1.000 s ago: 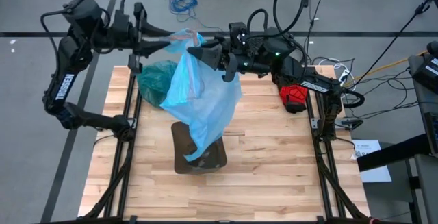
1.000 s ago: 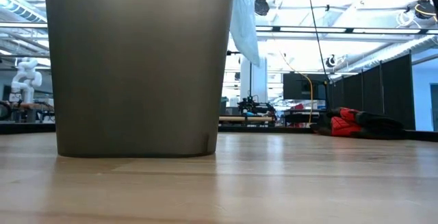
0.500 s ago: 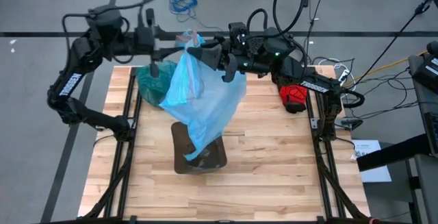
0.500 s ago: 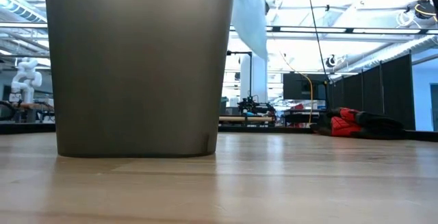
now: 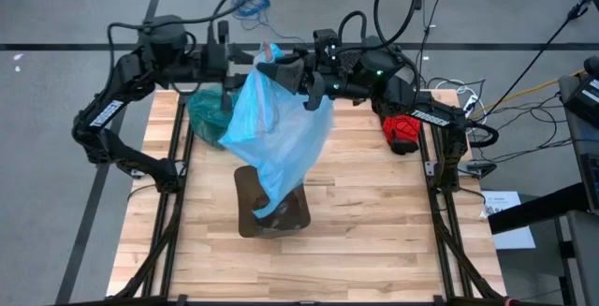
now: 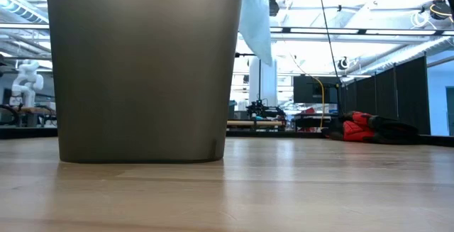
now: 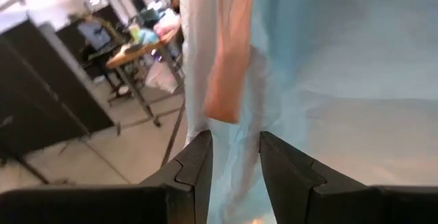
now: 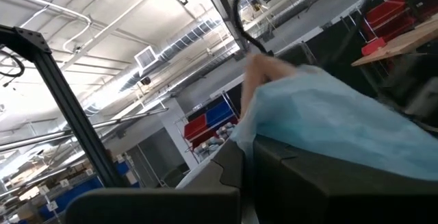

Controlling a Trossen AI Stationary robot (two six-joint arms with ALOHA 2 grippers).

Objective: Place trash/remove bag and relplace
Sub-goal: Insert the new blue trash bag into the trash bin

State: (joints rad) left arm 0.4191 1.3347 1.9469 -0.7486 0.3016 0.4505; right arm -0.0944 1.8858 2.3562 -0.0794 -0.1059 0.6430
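Observation:
My right gripper (image 5: pixel 285 70) is raised above the table's far middle and is shut on a pale sky-blue plastic bag (image 5: pixel 281 128). The bag hangs down, and its lower end (image 5: pixel 271 201) reaches the mouth of the brown bin (image 5: pixel 273 214). My left gripper (image 5: pixel 241 63) is open, level, at the bag's top left. In the left wrist view its fingers stand on either side of a fold of that bag (image 7: pixel 236 138). The dark teal-green bag (image 5: pixel 208 109) lies bunched on the table's far left. The trash is out of view. My right gripper holds the sky-blue bag's bunched top edge (image 8: pixel 301 107), beside a pinkish strip (image 8: pixel 256 73). The plastic is pinched between the tips of the fingers, which are in plain view. The bag hangs slack below, its lower end at the bin. My left gripper: whether its fingers (image 7: pixel 198 162) touch the fold between them, I cannot tell.
A red glove (image 5: pixel 404 133) lies at the table's far right edge. The bin (image 6: pixel 142 69) stands in the table's middle and fills the left of the low view. Bare wood lies near and to the right of it. Cables trail beyond the right edge.
My left gripper has travelled along the far edge toward the table's right, up to the sky-blue bag's top, rolling a little as it went; its fingers now straddle the bag's fold. The bag's hanging side has swayed slightly.

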